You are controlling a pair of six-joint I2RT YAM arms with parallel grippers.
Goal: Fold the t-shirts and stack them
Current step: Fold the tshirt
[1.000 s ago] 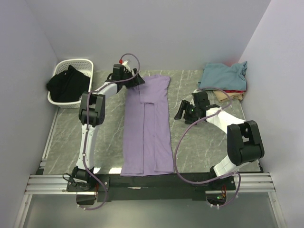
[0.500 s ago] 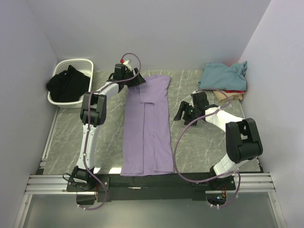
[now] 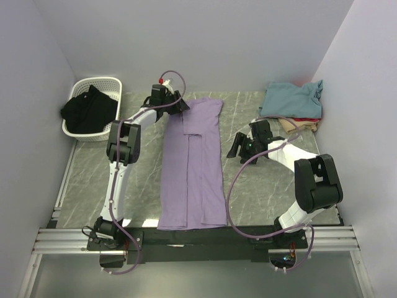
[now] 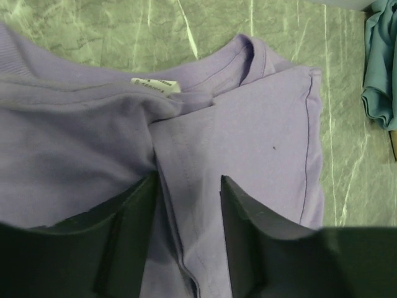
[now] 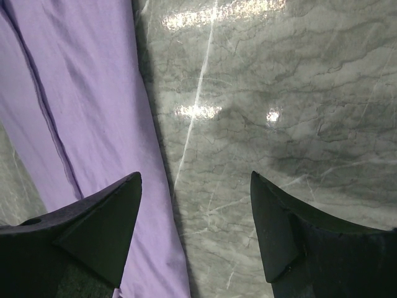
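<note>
Lavender t-shirt: folded into a long strip down the middle of the counter, collar at the far end. Teal t-shirt tops a pile in the far right corner. Left gripper at the collar's left edge, fingers narrowly apart over the cloth. Right gripper spread wide above bare marble, just right of the strip.

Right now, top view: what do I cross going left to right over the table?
White basket holding black clothing, lavender t-shirt, right gripper, teal t-shirt atop the folded stack.
</note>
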